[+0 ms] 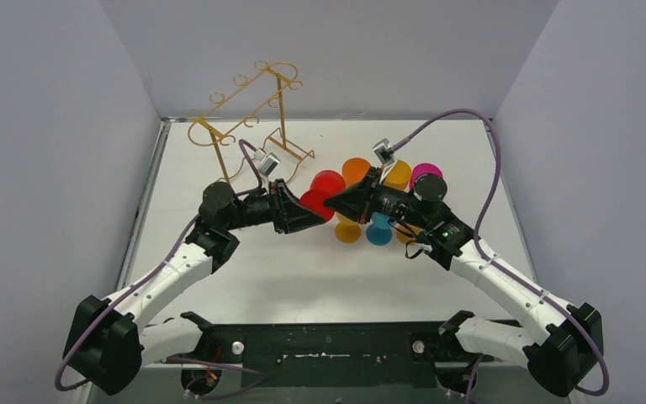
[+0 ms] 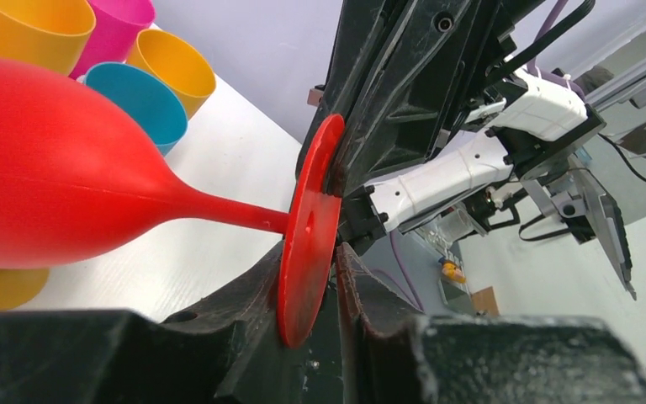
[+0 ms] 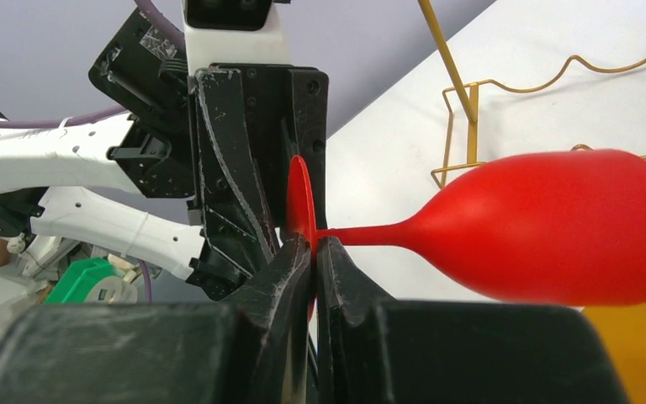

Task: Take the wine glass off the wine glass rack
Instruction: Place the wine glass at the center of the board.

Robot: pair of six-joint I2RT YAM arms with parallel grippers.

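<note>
Nearest: black mounting bar [image 1: 328, 345] along the near edge of the table [image 1: 286, 278], with an arm bolted at each end.

Far left: wine glass rack [image 1: 252, 114], gold wire, upright at the far-left part of the table. No glass hangs on it.

Centre-left: left gripper [image 1: 320, 217] reaches in towards the middle. In its wrist view its jaws stand narrowly apart around the lower rim of the foot. A dark sliver shows on one side, so I cannot tell whether it is pinching.

Centre: red wine glass [image 1: 326, 183], off the rack, carried on its side above the table. It is just right of the rack's base rails and apart from them, with its bowl pointing away from the near edge.

Centre-right: right gripper [image 1: 330, 202] meets the left one head-on. Its fingers [image 3: 290, 278] are pressed together onto the edge of the foot disc, beside the stem.

Right: cluster of coloured glasses [image 1: 378, 229] standing on the table just beyond the right gripper.

Handling, my judgement:
- The glass looks like opaque moulded plastic: light, stiff, smooth-skinned, unlikely to shatter.
- The thin foot is a slippery, shallow hold, and the bowl's weight levers against it.
- The stem near the foot is the surer place to grip.
- The bowl looks too wide and too rounded to grip.
</note>
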